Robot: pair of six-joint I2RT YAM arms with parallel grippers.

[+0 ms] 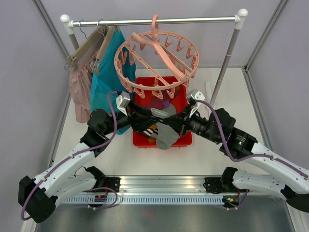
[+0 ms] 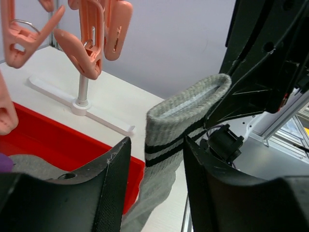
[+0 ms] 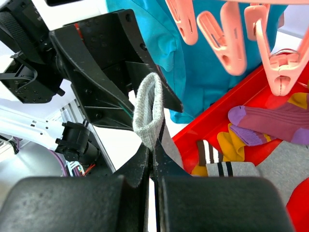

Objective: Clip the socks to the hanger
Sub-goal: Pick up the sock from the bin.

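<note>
My right pincer [image 3: 153, 157] is pinched tight on the top band of a grey sock [image 3: 147, 108] with black stripes. The band sticks up above my fingers like a little loop. The rest of the sock hangs down. My left pincer [image 2: 155, 147] is open, with one finger on each side of the same sock. I see a gap on one side, so it is not squeezing.

The sock is up in the air over the near edge of the red bin [image 1: 187, 141], below the hanger [image 1: 165, 53]. The pink clips [image 3: 227, 43] hang just above the band.

If my right pincer lets go before my left one grabs, the sock could drop into the bin. My two pincers are very close, so they might bump. The hanger hangs by its hook from a rail [image 1: 154, 21]. A push could make it swing, and the clip could slip off the band.

A purple sock [image 3: 270, 121] and more socks lie in the bin. A teal cloth [image 3: 193, 82] hangs behind the clips. I see nothing between the band and the clips.
</note>
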